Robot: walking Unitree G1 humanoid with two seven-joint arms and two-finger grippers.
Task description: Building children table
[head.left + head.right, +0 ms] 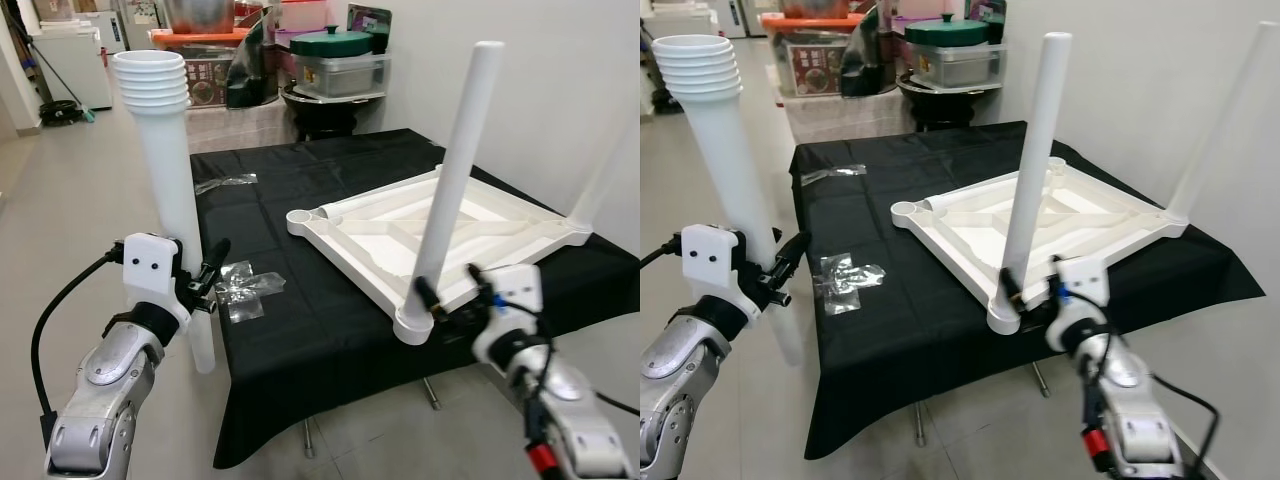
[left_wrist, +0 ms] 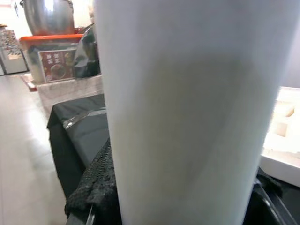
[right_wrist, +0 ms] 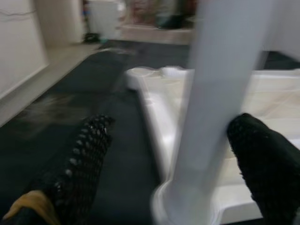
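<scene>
Head views: left end effector [image 1: 205,282] clamps the stacked white legs [image 1: 165,150] at 9 o'clock, off the tabletop [image 1: 300,300].

Right wrist: right end effector [image 3: 164,164] open around the seated leg [image 3: 211,93], one pad touching. Smooth tube may tilt in its socket.

Table frame [image 1: 440,235]: ribbed glossy plastic, inverted.

An upturned white tabletop [image 1: 1060,225] lies on the black cloth [image 1: 890,290]; the right gripper [image 1: 1025,300] at 6 o'clock straddles its upright leg [image 1: 1035,160].

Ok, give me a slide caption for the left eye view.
Left gripper holds stacked table legs; right gripper at a leg standing in the upturned tabletop.
</scene>
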